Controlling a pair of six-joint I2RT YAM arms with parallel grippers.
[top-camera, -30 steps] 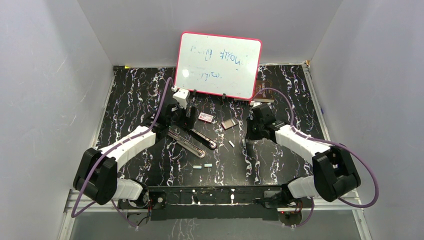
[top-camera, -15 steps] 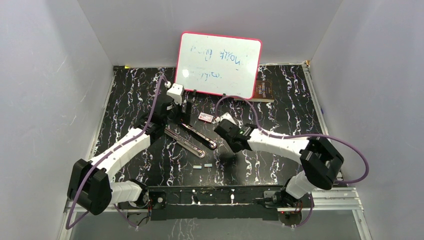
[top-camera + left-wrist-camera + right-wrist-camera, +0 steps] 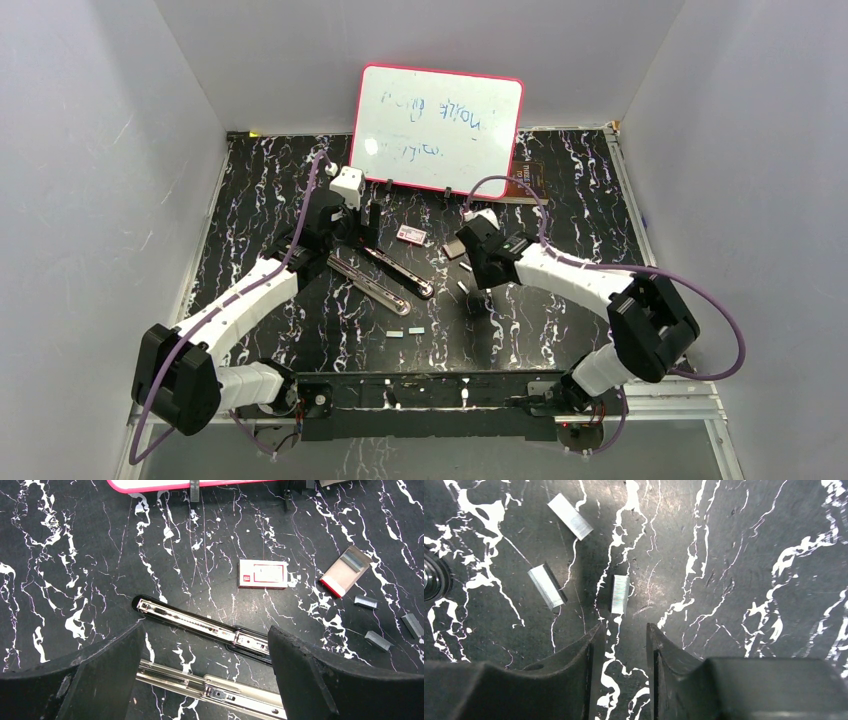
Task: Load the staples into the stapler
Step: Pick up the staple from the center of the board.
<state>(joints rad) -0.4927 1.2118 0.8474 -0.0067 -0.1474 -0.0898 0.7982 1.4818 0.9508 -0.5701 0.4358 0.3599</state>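
Note:
Two staplers lie opened flat on the black marble table, side by side. In the left wrist view the black one with its shiny rail point(image 3: 200, 625) lies beyond the bare metal one point(image 3: 215, 692). My left gripper point(image 3: 205, 626) hangs wide open above both, holding nothing. Three strips of staples show in the right wrist view; the nearest strip point(image 3: 619, 594) lies just beyond the tips of my right gripper point(image 3: 624, 627). Its jaws stand a little apart with nothing between them. In the top view my right gripper point(image 3: 467, 275) is right of the staplers.
A small white box with a red label point(image 3: 263, 573) and an open cardboard sleeve point(image 3: 345, 570) lie behind the staplers. More loose strips point(image 3: 395, 333) lie near the front. A whiteboard point(image 3: 437, 130) leans at the back, with a dark book point(image 3: 525, 180) beside it.
The right arm swung left toward the staplers, then came back, and its jaws have parted. The left gripper shifted slightly back and left, still open.

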